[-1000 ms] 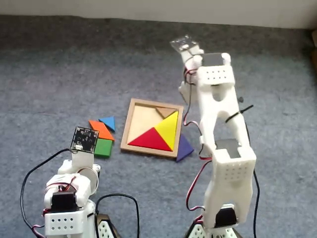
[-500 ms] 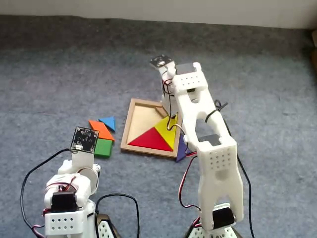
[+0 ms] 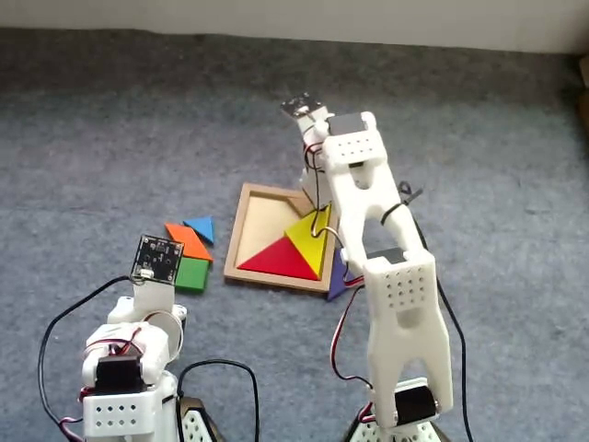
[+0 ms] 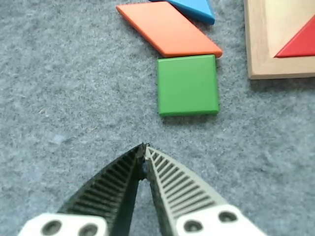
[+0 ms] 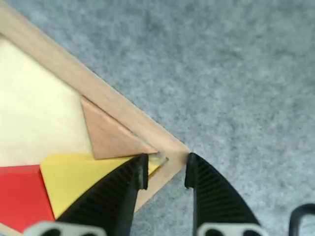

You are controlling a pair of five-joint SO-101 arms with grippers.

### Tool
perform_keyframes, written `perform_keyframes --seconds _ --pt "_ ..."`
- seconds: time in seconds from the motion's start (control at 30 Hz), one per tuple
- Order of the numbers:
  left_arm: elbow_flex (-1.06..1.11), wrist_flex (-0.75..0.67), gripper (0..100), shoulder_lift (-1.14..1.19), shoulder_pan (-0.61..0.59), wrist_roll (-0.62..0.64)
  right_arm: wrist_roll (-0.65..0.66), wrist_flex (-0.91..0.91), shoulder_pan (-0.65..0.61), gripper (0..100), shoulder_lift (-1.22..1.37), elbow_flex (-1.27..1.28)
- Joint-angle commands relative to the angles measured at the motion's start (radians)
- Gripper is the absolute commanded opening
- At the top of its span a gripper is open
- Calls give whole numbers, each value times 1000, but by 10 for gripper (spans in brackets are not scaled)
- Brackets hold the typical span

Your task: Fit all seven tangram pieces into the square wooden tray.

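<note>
Right tool spread, straddling a corner of the wooden tray: one finger inside over the yellow triangle, the other outside over the grey carpeted table. Tray also holds red triangle and wood-coloured triangle. Left tool pressed together, near green square; orange parallelogram and blue triangle beyond it, outside the tray. Purple piece just beside tray's edge.

Smooth pale wood tray on a rough, fuzzy grey cloth bench.
The green square looks glossy and smooth.
</note>
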Motion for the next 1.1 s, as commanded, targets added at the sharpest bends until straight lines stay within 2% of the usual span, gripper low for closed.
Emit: perform_keyframes --seconds 0.0,0.2,0.37,1.07 --pt "19 8 6 -21 -2 -8 37 27 2 84 1 -22" --pt "19 8 6 -21 -2 -8 46 28 7 13 -2 -24" --pt "19 8 6 -21 -2 -8 89 30 41 8 -24 -25" --pt "19 8 6 -21 -2 -8 95 33 223 8 -193 -18"
